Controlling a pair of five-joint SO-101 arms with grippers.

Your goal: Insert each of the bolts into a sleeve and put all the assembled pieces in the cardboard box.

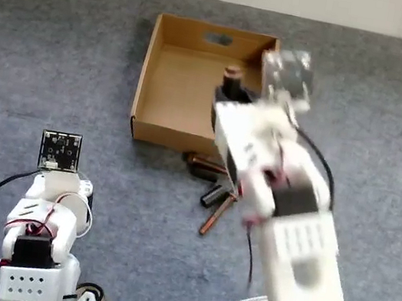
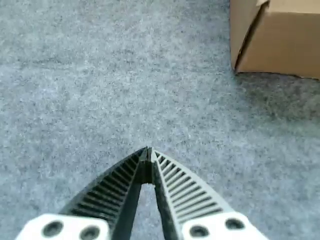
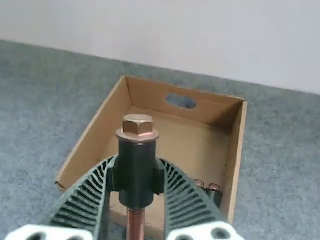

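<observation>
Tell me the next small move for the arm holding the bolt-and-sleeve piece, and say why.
Probably lower the right gripper into the brown cardboard box and release. It is shut on the black sleeve with the copper hex bolt through it, seemingly above the box's bare floor. Two bolt heads show in one corner, so there is room.

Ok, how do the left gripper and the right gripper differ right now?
The right gripper is shut on a bolt in its sleeve, held upright with the head on top. The left gripper is shut on nothing, its fingertips touching. The right gripper is over the cardboard box, while the left gripper is over bare carpet, with a corner of the box farther off. Both have dark ribbed fingers on white bases.
</observation>
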